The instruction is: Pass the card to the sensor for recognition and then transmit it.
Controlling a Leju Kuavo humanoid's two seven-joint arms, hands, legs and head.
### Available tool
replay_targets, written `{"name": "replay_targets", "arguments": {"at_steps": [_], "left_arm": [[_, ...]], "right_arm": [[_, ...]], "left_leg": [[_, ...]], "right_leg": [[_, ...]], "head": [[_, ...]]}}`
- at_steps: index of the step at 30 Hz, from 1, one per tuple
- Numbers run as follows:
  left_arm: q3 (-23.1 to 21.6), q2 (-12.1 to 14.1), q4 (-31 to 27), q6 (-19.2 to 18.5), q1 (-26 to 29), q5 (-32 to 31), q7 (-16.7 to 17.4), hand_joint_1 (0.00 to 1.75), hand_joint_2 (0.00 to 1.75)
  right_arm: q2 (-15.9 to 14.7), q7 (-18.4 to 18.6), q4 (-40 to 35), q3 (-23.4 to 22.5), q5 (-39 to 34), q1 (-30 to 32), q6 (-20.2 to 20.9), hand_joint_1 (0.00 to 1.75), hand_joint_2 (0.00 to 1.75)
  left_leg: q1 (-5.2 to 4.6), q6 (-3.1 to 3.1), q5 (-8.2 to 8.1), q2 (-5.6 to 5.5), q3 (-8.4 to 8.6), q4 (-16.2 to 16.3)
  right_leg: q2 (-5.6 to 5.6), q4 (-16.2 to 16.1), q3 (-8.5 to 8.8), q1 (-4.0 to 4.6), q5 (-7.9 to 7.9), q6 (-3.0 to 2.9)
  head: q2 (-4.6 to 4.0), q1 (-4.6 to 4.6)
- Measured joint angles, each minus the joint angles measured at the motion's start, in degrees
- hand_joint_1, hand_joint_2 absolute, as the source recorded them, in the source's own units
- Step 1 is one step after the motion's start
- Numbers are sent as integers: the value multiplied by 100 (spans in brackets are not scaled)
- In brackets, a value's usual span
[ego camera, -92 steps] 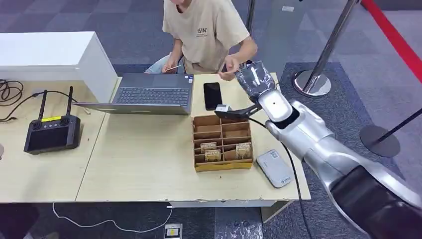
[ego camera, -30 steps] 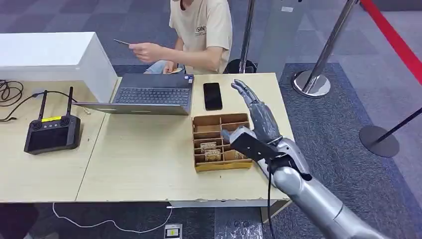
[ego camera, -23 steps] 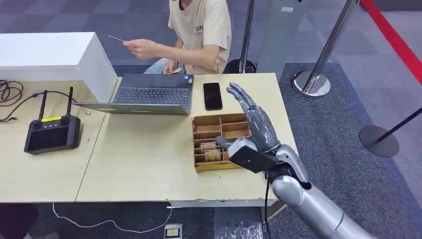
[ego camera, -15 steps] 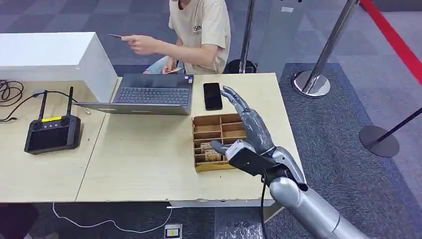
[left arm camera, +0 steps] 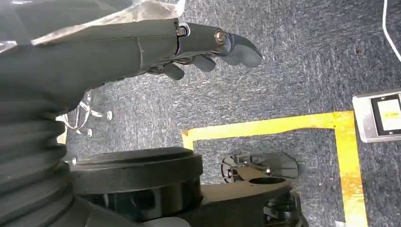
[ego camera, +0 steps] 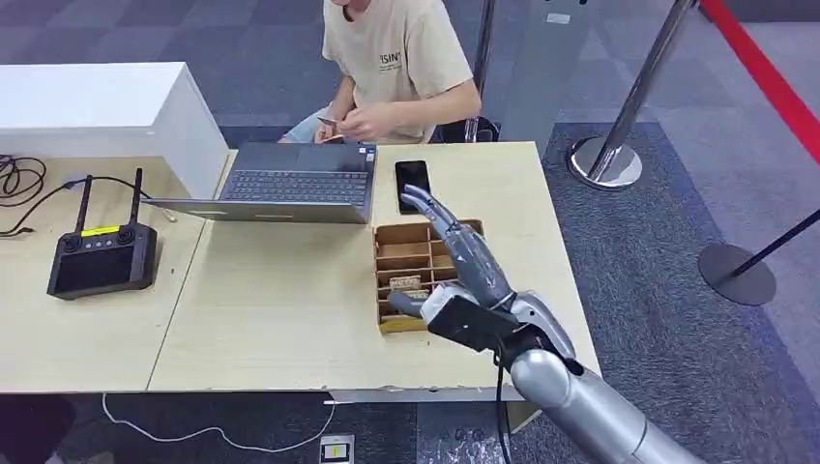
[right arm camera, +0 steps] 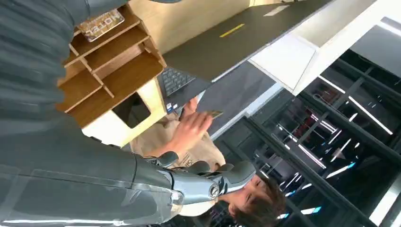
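Grey carpet tiles and silver stanchions surround a pale wooden table [ego camera: 271,319]; a cardboard tray [ego camera: 392,280] of compartments sits near its right edge, with a black phone [ego camera: 410,176] and an open laptop [ego camera: 295,182] toward the far edge, and a black controller [ego camera: 100,259] on the left part. The right hand [ego camera: 462,266] hovers over the tray with fingers stretched out and apart, holding nothing; the left hand [left arm camera: 208,47] hangs over the carpet, fingers loosely bent, nothing in it. Small cards [ego camera: 406,286] lie in the tray's nearer compartments, just beside the hand; a person [ego camera: 396,58] at the far edge holds another card [ego camera: 329,122] in both hands. My reading is that the step in hand is reaching for a card; the next move calls for lowering the fingertips into a near compartment and pinching one card by its edge, without catching the dividers; the sensor itself I cannot make out.
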Motion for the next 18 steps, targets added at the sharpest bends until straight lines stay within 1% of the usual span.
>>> {"name": "replay_targets", "arguments": {"at_steps": [9, 16, 17, 18], "left_arm": [[0, 0, 0, 0, -1, -4, 0, 0, 175], [0, 2, 0, 0, -5, -26, -17, 0, 175], [0, 2, 0, 0, -5, -26, -17, 0, 175], [0, 2, 0, 0, -4, -24, -17, 0, 175]], "right_arm": [[24, 17, 41, 113, 11, -10, 44, 0, 175], [94, 20, 361, 205, 15, -105, 83, 0, 175], [101, 22, 422, 223, 86, -126, 72, 124, 175], [111, 33, 487, 240, 159, -147, 61, 124, 175]], "left_leg": [[0, 0, 0, 0, -1, 0], [0, 0, 0, 0, -1, 0], [0, 0, 0, -1, -2, 0], [0, 0, 0, -1, -2, 0]], "right_leg": [[0, -1, 0, 0, 0, 0], [0, 0, 0, 0, 0, 0], [0, 0, 0, 0, 0, 0], [0, 0, 0, 0, 0, 0]], "head": [[0, 0], [0, 0], [0, 2], [0, 0]]}}
